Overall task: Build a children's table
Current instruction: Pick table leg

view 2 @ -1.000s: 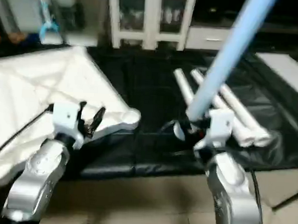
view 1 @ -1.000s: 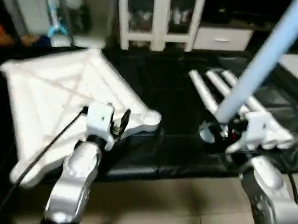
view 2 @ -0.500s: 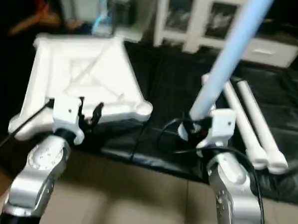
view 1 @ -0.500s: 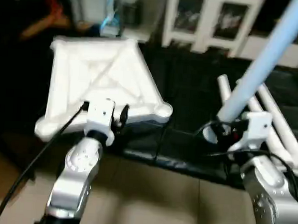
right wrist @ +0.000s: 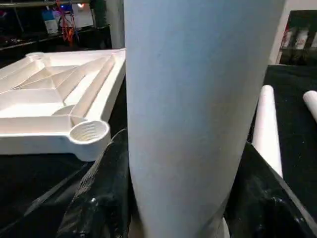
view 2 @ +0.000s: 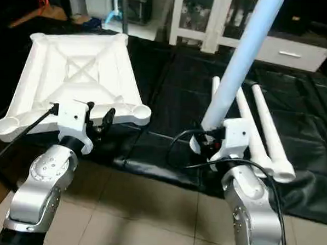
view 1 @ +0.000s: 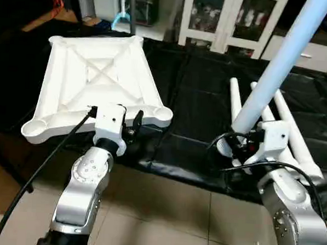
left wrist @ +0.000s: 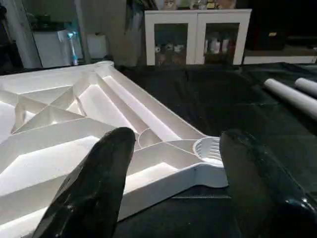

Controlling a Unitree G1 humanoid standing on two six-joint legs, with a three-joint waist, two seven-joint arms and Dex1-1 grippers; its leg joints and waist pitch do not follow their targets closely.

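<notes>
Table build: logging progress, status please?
Left claw open, empty, near tabletop corner. Right claw shut on upright leg. Three legs lie on black cover. No obstruction.

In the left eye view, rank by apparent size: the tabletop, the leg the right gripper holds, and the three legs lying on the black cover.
1. tabletop.
2. held leg, though nearness to the camera inflates it.
3. lying legs, which look alike.
</notes>
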